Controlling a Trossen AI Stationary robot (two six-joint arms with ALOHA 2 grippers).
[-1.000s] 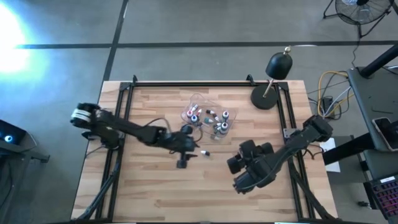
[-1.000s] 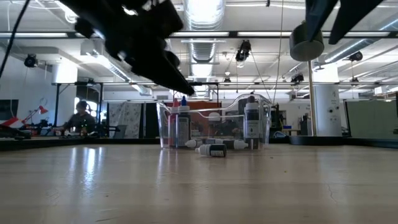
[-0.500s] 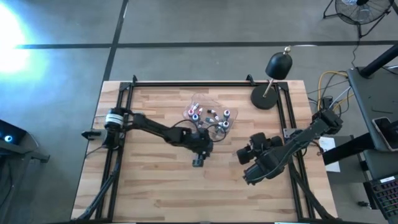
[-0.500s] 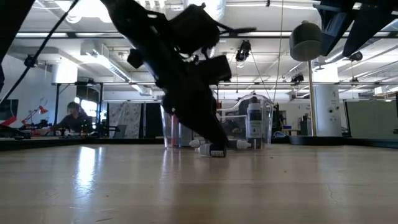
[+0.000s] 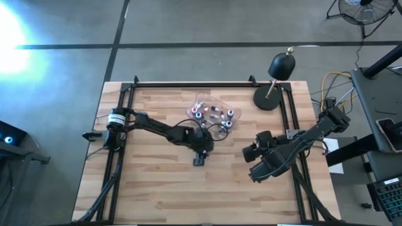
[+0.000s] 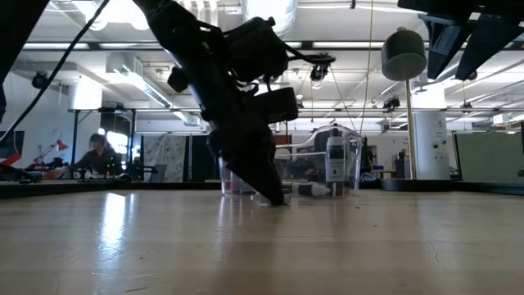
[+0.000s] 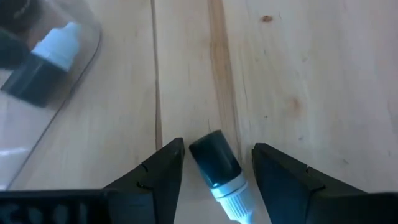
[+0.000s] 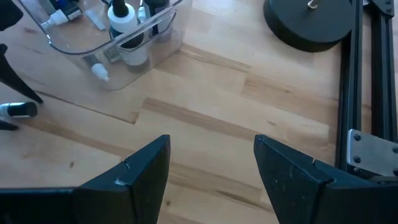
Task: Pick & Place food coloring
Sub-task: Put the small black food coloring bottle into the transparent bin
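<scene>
Where lamp base (image 5: 266, 98) stands, wooden table (image 5: 151, 188)

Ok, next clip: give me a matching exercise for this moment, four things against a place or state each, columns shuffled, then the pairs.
Things
1. left gripper
2. right gripper
3. clear rectangular plastic tray
4. black round-based desk lamp

Places or states
A. at the table's far right corner
B. open, raised over bare wood near the right edge
C. holds several small capped bottles
D. down at the table, open fingers either side of a small dark food coloring bottle with a white cap lying on the wood

Pairs: 1-D, 2-B, 3-C, 4-A
</scene>
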